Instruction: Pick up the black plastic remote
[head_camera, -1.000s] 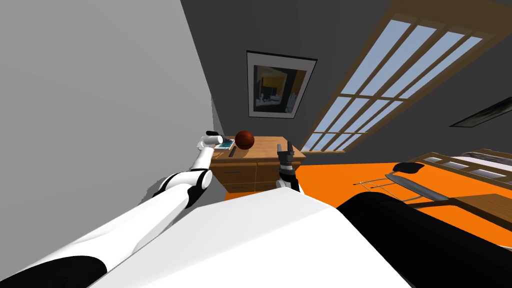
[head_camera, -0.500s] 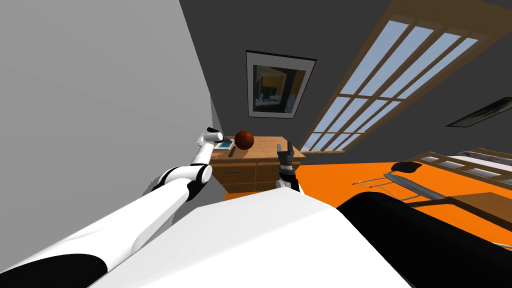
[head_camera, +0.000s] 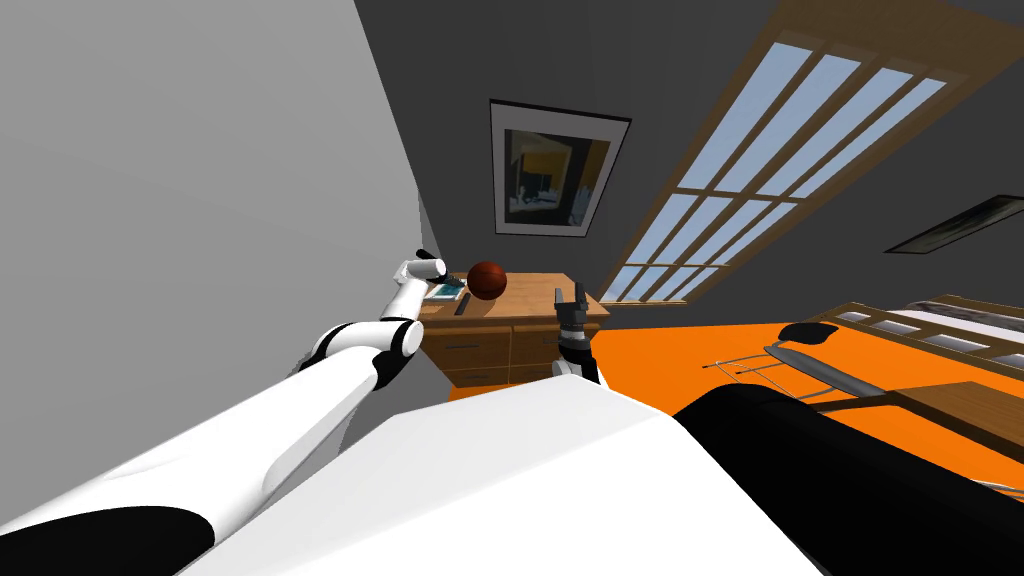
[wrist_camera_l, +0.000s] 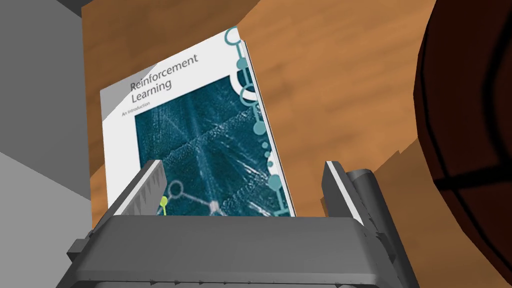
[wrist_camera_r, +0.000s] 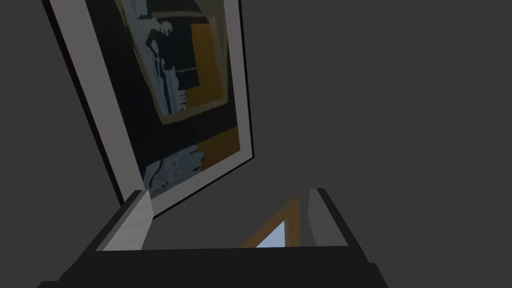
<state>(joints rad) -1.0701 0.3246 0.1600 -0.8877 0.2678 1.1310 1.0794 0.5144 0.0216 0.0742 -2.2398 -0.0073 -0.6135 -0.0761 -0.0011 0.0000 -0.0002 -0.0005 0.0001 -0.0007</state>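
The black remote (head_camera: 462, 305) is a thin dark bar lying on the wooden dresser top (head_camera: 530, 290), in front of a brown basketball (head_camera: 488, 279) and beside a book (head_camera: 446, 291). My left gripper (head_camera: 438, 282) hangs over the dresser's left end. In the left wrist view the left gripper (wrist_camera_l: 242, 187) stands open just above the teal and white book (wrist_camera_l: 200, 135), with the basketball (wrist_camera_l: 465, 130) close beside one finger. My right gripper (head_camera: 571, 297) is held upright in front of the dresser's right end, and in its own view the right gripper (wrist_camera_r: 227, 215) is open and holds nothing.
A grey wall (head_camera: 200, 180) runs close along the dresser's left side. A framed picture (head_camera: 550, 170) hangs above the dresser, with a tall window (head_camera: 760, 170) to its right. An orange floor (head_camera: 680, 350), a black chair (head_camera: 810, 345) and a wooden desk (head_camera: 960, 400) lie to the right.
My left hand has risen slightly over the dresser's left end and the left elbow has lifted. The right arm has stayed where it was.
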